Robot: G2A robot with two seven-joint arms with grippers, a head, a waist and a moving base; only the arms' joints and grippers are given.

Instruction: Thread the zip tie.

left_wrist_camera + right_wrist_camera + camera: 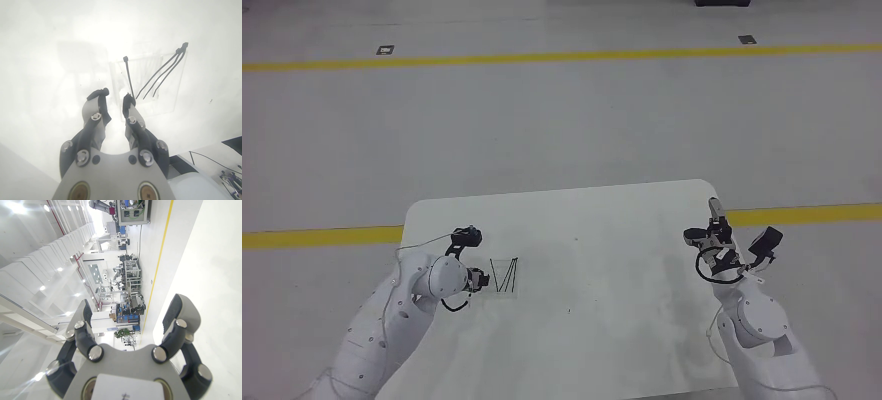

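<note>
Several black zip ties [162,73] lie on a clear square sheet [170,106] on the white table [622,330]; in the top view the zip ties [507,275] sit left of the table's middle. One tie [128,75] lies apart from the others, its tail end right beside one fingertip [128,99]. My left gripper [116,96] hovers open just at the near edge of the sheet, nothing between its fingers. In the top view the left gripper [482,278] is just left of the ties. My right gripper [132,309] is open and empty, raised at the table's right edge [712,215], pointing away from the table.
The table's rounded far right corner and right edge lie close to the right arm. A small dark speck [568,309] marks the table near its middle. Grey floor with yellow lines [562,57] surrounds the table.
</note>
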